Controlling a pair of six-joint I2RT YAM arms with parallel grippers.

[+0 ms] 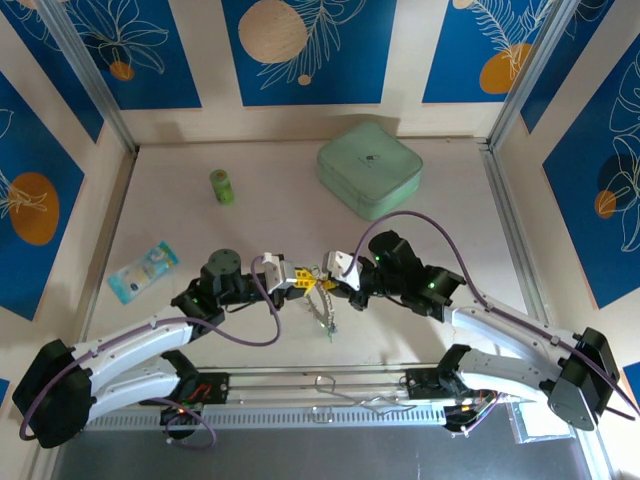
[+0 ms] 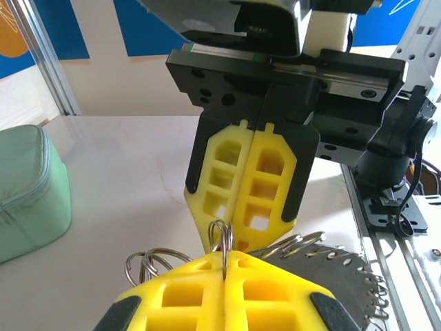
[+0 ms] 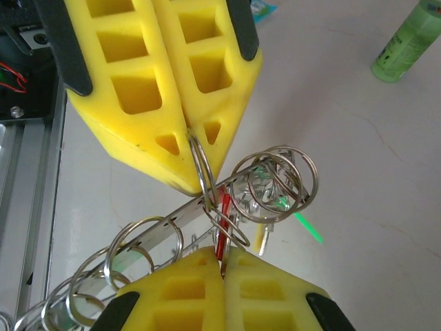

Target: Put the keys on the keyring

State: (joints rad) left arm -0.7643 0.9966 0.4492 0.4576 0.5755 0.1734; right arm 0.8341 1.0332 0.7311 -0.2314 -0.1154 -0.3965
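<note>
There were two grippers at the middle of the table, the left gripper (image 1: 300, 281) and the right gripper (image 1: 327, 284). Between them was one keyring (image 1: 322, 309). One pale green box (image 1: 369, 170) sat far right, one green cylinder (image 1: 221, 186) far left, and one blue-and-white packet (image 1: 142, 270) at the left. The keys (image 3: 238, 227) were bunched too tightly to count, though one red tag (image 3: 223, 240) and one yellow tag (image 3: 262, 238) showed.

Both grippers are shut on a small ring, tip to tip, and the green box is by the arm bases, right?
No: the box sits toward the far edge, per the top view. The left gripper and right gripper are shut on a small ring, tip to tip.
</note>
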